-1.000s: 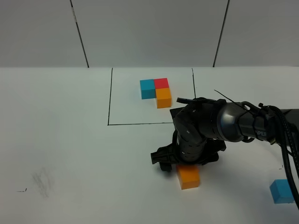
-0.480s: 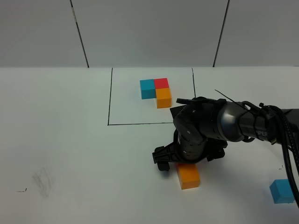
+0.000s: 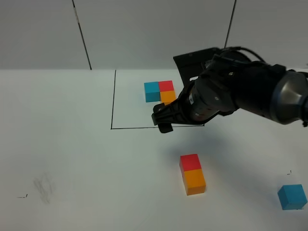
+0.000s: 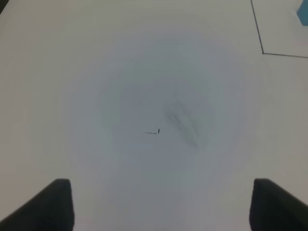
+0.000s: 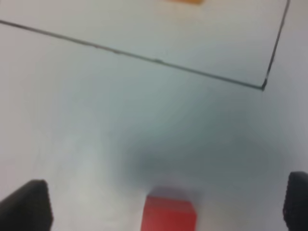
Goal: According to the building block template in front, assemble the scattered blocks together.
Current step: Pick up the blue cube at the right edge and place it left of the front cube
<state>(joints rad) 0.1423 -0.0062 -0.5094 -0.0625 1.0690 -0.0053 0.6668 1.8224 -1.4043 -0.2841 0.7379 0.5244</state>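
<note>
The building block template (image 3: 159,89), a blue, red and orange trio inside a thin black frame (image 3: 113,101), lies at the back; my right arm covers part of its orange cube. Of the scattered blocks, the red cube (image 3: 190,162) sits flush against the far side of the orange cube (image 3: 194,181) in the front middle. The light blue cube (image 3: 292,197) stands alone at the front right. My right gripper (image 3: 162,121) hangs open above the frame's near edge, holding nothing; its wrist view shows the red cube (image 5: 169,217) below. My left gripper (image 4: 163,204) is open over bare table.
A grey smudge (image 3: 43,186) and a small pen mark (image 3: 21,196) lie on the white table at the front left. The right arm's dark bulk (image 3: 231,94) and its cable span the right side. A panelled wall (image 3: 154,33) stands behind the table.
The right gripper has lifted off the orange and red pair and moved back toward the frame, uncovering the red cube beside the orange one. The other cubes have not moved.
</note>
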